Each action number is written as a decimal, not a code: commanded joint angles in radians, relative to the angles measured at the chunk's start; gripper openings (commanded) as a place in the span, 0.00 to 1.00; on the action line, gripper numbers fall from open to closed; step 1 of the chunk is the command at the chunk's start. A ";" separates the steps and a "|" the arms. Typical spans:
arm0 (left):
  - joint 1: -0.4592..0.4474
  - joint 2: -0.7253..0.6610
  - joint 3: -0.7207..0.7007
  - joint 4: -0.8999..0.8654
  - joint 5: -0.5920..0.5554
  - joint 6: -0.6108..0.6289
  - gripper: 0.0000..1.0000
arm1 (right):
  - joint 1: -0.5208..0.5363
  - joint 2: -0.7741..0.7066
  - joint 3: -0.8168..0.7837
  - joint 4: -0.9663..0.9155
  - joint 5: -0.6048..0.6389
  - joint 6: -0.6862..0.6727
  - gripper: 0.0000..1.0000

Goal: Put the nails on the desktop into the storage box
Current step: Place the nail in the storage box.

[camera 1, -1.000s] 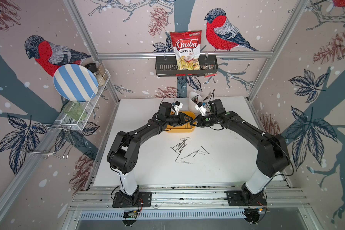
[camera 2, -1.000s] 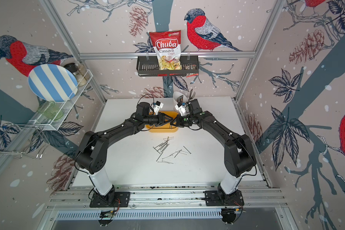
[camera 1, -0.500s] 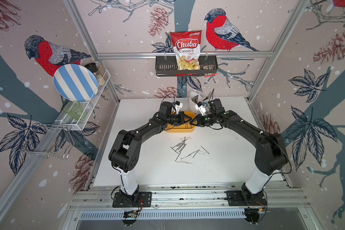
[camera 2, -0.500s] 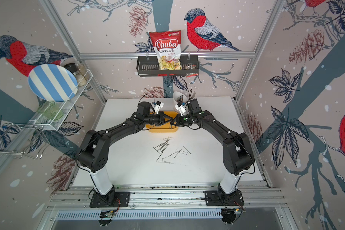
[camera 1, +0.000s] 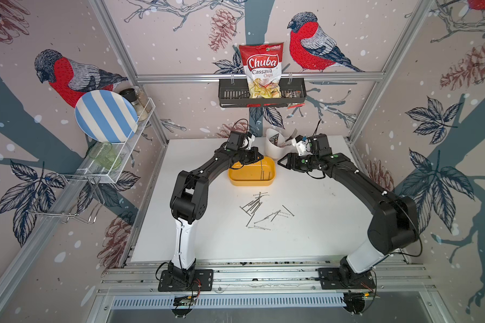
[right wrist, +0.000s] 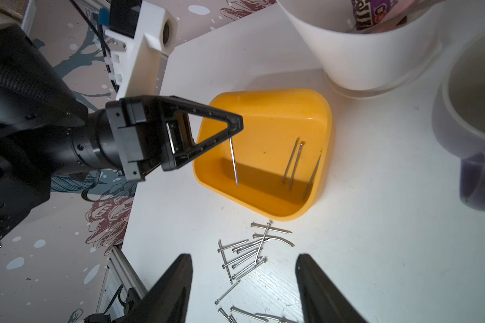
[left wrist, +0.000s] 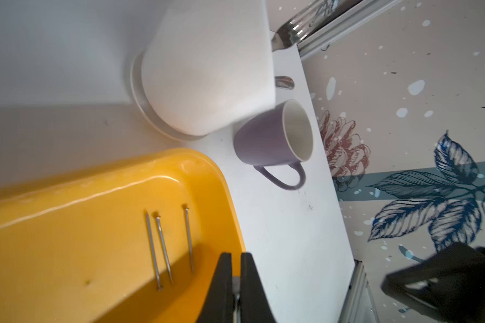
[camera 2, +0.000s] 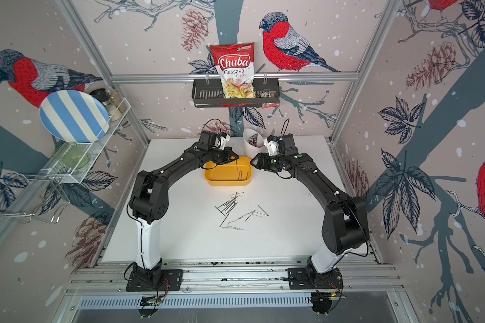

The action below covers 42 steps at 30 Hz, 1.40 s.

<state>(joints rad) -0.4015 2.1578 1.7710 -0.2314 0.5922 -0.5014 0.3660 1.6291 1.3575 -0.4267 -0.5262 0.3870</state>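
The yellow storage box point(camera 1: 251, 183) sits at the back middle of the white desktop point(camera 1: 207, 237). Three nails point(left wrist: 163, 246) lie inside it. My left gripper point(right wrist: 235, 127) is shut on one nail point(right wrist: 233, 160) that hangs point down over the box, just right of its middle; the gripper shows in both top views point(camera 1: 259, 158) point(camera 2: 235, 158). My right gripper point(right wrist: 244, 260) is open and empty, just right of the box point(camera 1: 281, 163). Several loose nails point(camera 1: 259, 209) lie scattered on the desktop in front of the box point(right wrist: 244, 257).
A white cutlery holder point(camera 1: 273, 145) and a purple mug point(left wrist: 272, 139) stand right behind the box. A black wire basket point(camera 1: 233, 96) with a chips bag hangs on the back wall. A wire rack with a striped plate point(camera 1: 105, 116) is on the left wall.
The two grippers met over the box. The left one closed on the nail, and the right one opened and drew back to the right.
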 commanded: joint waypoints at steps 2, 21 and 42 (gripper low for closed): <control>0.010 0.091 0.119 -0.106 -0.040 0.090 0.00 | -0.002 -0.033 0.003 -0.049 0.043 -0.026 0.63; 0.015 0.266 0.176 -0.095 -0.039 0.111 0.00 | -0.021 -0.054 -0.031 -0.070 0.055 -0.008 0.64; 0.017 0.320 0.173 -0.065 -0.060 0.095 0.18 | 0.007 -0.064 -0.045 -0.082 0.081 0.008 0.64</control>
<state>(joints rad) -0.3889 2.4741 1.9472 -0.2794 0.5503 -0.4122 0.3683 1.5642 1.3125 -0.5098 -0.4526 0.3908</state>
